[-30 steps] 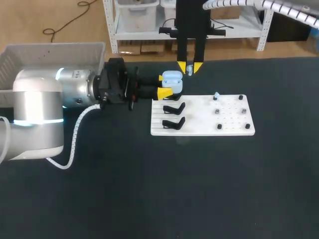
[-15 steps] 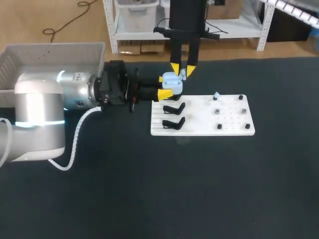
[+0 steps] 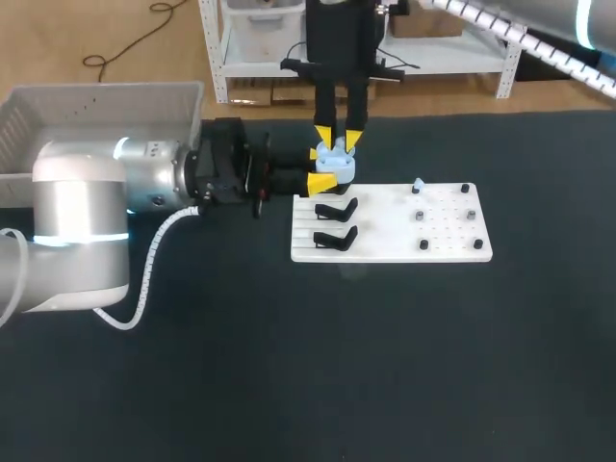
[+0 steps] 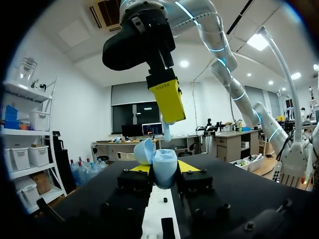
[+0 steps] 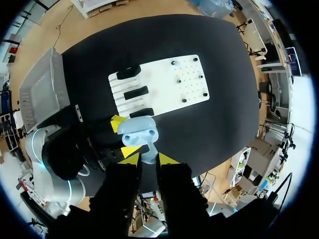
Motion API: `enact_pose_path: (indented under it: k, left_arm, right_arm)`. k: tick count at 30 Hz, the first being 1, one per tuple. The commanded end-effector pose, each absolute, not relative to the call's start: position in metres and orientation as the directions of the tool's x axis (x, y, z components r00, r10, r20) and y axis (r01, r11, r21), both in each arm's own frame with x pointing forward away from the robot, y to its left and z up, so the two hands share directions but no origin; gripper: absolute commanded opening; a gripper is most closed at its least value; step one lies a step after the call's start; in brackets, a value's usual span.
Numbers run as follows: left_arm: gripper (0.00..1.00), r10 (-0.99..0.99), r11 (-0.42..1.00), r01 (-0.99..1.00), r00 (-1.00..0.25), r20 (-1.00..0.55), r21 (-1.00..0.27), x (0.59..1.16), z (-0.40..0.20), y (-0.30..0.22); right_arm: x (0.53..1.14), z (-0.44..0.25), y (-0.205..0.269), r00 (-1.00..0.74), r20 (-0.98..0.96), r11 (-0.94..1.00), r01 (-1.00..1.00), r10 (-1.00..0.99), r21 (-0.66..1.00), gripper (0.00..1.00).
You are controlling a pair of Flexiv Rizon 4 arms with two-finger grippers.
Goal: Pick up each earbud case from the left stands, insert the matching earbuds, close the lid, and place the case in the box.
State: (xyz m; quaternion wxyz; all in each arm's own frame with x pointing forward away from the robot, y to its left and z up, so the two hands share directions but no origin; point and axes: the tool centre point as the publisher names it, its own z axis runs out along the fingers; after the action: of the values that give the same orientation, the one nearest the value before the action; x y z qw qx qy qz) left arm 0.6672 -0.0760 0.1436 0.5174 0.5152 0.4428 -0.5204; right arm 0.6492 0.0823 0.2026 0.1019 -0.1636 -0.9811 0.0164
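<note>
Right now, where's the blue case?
In the head view, the blue case is gripped by the left hand at the white board's far left corner, just under the right hand's earbud.

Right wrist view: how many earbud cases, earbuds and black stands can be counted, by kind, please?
earbud case: 1
earbuds: 2
black stands: 3
Total: 6

Pale blue earbud case (image 4: 164,159): lower body hidden, clamped between the left gripper (image 4: 163,168) jaws. Small pale earbud (image 5: 148,149), pinched between the right gripper (image 5: 148,158) jaws: its end is covered by the fingers. Head view: earbud small but visible. Grey plastic box (image 3: 106,89) behind the left jaws: cut off at the edge.
</note>
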Motion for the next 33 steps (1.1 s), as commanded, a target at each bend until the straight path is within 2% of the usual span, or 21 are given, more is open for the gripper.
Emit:
enact_pose_path:
  k: [1, 33]
  left_arm:
    - [0.0, -0.084, -0.074, 0.995, 0.067, -0.994, 0.073, 0.668, 0.143, -0.076]
    - [0.0, -0.084, -0.074, 0.995, 0.067, -0.994, 0.073, 0.668, 0.143, -0.076]
  right_arm:
    - [0.65, 0.199, 0.082, -0.924, 0.195, 0.944, 0.322, 0.329, -0.067, 0.0]
    - [0.659, 0.183, 0.078, -0.913, 0.204, 0.935, 0.335, 0.352, -0.112, 0.0]
